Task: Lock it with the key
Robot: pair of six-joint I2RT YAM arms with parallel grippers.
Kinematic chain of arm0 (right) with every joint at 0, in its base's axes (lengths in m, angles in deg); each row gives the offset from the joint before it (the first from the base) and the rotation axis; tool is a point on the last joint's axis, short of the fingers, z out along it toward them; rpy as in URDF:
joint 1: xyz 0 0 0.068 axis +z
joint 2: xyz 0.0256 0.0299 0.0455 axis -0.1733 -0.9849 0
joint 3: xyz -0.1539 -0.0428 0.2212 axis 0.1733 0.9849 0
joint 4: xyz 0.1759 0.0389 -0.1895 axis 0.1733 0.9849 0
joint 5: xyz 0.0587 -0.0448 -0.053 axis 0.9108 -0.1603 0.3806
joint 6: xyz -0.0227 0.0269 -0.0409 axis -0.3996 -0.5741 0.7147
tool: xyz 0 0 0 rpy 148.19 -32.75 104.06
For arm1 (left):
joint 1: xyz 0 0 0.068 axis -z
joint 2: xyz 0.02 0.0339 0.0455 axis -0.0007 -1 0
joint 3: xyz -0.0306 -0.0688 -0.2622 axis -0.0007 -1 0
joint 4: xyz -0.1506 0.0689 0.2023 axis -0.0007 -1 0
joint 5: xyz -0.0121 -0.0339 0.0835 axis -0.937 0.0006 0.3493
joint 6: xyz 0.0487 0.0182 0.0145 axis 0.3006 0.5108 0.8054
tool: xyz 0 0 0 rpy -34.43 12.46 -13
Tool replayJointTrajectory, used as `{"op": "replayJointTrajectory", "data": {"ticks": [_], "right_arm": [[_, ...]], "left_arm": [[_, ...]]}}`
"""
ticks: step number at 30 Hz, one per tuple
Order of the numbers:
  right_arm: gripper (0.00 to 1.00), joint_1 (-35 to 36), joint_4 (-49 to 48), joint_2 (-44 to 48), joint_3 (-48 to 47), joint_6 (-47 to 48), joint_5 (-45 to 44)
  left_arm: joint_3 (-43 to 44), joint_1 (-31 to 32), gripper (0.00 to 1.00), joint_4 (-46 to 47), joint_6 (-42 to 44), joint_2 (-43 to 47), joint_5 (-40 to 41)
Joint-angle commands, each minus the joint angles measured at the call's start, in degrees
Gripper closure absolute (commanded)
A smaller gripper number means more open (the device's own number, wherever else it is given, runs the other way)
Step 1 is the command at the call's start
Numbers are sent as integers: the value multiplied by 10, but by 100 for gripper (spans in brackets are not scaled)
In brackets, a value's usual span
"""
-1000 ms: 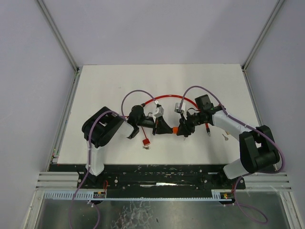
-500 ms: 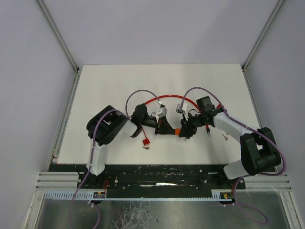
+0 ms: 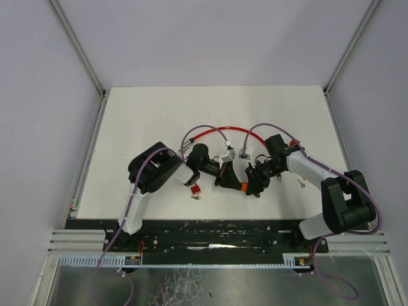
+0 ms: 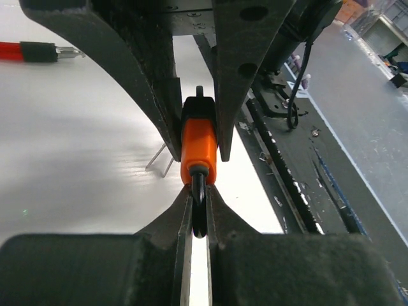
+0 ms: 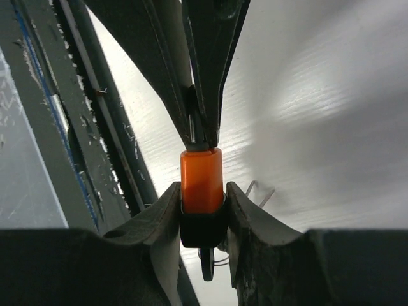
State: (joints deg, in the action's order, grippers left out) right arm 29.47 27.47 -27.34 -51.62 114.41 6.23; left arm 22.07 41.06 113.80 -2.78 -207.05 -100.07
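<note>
The lock (image 3: 243, 187) is a small orange-and-black block, held above the table near its front edge. A red cable (image 3: 217, 130) arcs behind it. My right gripper (image 3: 254, 185) is shut on the lock's body (image 5: 202, 175), one finger on each side. My left gripper (image 3: 231, 183) faces it from the left, and in the left wrist view it (image 4: 199, 191) is shut on the thin black head of the key (image 4: 199, 213). The key's blade is out of sight in the orange end of the lock (image 4: 199, 146).
A small red tag with metal rings (image 3: 195, 189) lies on the white table left of the grippers. A short dark pin (image 3: 278, 176) and a small metal piece (image 3: 301, 183) lie to the right. The black base rail (image 3: 217, 229) runs close below.
Both grippers and the lock between them have shifted right and toward the near edge. The left arm has stretched out further. Both grips look unchanged.
</note>
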Motion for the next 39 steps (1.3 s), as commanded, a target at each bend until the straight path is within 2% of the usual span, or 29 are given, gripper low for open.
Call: {"op": "replayJointTrajectory", "data": {"ticks": [1, 4, 8, 18, 22, 28, 31, 32, 39], "right_arm": [[100, -4, -174, 2, -34, 12, 81], [100, -20, -180, 19, -20, 10, 84], [100, -29, -141, 26, -36, 38, 101], [100, -81, -128, 52, -36, 43, 146], [100, -88, -124, 51, -40, 41, 159], [100, -97, -126, 56, -36, 40, 162], [100, -100, -125, 58, -36, 42, 165], [100, -100, -125, 59, -35, 43, 166], [100, -118, -140, 84, -27, 43, 208]], "left_arm": [[37, 70, 100, 201, -40, 50, -20], [7, 34, 100, 198, -33, 72, 12], [-13, 2, 100, 190, -25, 84, 44], [-53, -41, 80, 209, -34, 112, 54], [-51, -46, 76, 212, -46, 108, 53], [-63, -58, 59, 214, -56, 120, 65], [-76, -70, 51, 215, -63, 135, 101], [-82, -75, 45, 215, -63, 141, 120], [-135, -99, 36, 217, -35, 191, 215]]}}
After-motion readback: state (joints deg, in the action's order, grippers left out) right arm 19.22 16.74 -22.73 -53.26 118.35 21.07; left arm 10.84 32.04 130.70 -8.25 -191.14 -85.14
